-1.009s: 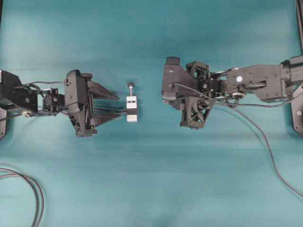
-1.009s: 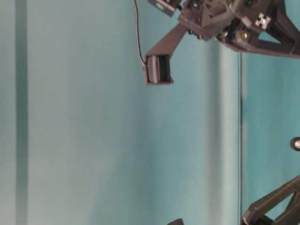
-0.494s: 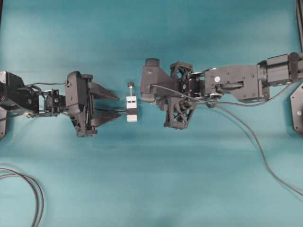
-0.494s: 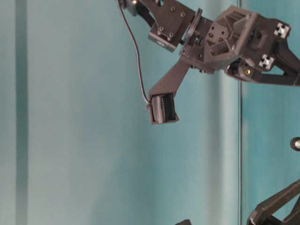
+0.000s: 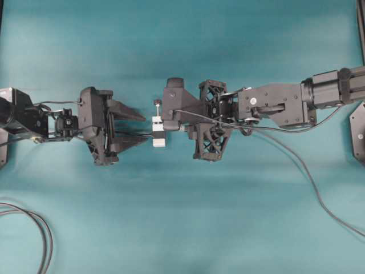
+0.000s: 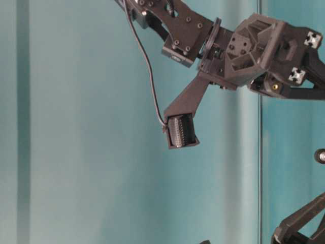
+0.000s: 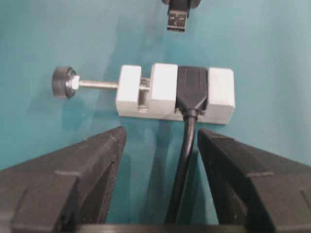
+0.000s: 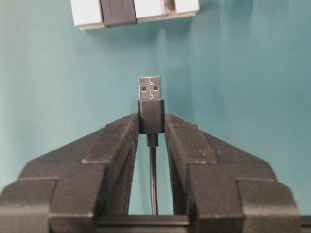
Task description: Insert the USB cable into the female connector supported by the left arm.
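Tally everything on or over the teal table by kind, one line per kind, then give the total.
Robot grippers: 2, the left gripper and the right gripper
USB plugs: 1, the USB cable plug
Female connectors: 1, the black connector
White clamp blocks: 1, the small vise with its screw knob
Loose looped grey cables: 1, the cable loop
Total: 6

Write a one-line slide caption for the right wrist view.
Right gripper holds the USB plug by its dark collar, aimed at the white clamp ahead.

Bare cloth [image 8: 218,63] between plug [image 8: 149,88] and vise [image 8: 87,12]
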Robot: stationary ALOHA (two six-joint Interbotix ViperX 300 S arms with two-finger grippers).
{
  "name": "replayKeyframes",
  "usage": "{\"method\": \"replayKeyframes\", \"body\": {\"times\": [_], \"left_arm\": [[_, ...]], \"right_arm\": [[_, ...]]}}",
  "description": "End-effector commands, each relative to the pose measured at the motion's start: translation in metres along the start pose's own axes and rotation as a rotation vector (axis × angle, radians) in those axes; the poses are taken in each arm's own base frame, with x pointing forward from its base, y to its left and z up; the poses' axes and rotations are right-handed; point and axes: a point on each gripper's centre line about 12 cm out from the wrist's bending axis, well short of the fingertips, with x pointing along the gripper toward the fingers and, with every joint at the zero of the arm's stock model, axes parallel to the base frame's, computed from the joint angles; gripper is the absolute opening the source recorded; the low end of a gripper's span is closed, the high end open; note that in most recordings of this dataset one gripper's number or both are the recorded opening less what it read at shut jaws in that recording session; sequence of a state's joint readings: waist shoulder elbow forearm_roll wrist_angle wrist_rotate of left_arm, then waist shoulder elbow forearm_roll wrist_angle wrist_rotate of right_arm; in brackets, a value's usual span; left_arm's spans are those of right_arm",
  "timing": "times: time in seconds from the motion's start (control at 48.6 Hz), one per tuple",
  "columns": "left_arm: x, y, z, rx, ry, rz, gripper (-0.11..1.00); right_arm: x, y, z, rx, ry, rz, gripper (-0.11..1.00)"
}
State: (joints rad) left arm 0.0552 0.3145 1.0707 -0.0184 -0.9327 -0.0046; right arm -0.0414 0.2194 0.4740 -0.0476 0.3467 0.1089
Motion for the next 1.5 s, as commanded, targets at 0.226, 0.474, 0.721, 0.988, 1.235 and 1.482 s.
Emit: {"method": "replayKeyframes", "body": {"times": [0.226,0.474,0.721,0.988,1.235,1.482], "left_arm": [[0.004,0.001,0.003,0.006,-0.061,0.003,0.68],[0.004,0.001,0.003,0.005,-0.061,0.003,0.68],[0.006,0.001,0.006,0.005,-0.069,0.003,0.66],[0.010,0.000,0.010,0.006,-0.078,0.003,0.66],[0.010,0.000,0.009,0.004,-0.075,0.001,0.66],[0.010,-0.002,0.010,0.004,-0.077,-0.003,0.66]], "right_arm": [[-0.004,0.003,0.021,-0.003,-0.052,0.004,0.22],[0.001,0.007,0.021,-0.012,-0.044,0.009,0.22],[0.002,0.010,0.021,-0.018,-0.052,0.013,0.22],[0.000,0.013,0.028,-0.021,-0.071,0.018,0.22],[-0.002,0.013,0.036,-0.021,-0.079,0.017,0.22],[0.001,0.013,0.030,-0.010,-0.044,0.015,0.22]]}}
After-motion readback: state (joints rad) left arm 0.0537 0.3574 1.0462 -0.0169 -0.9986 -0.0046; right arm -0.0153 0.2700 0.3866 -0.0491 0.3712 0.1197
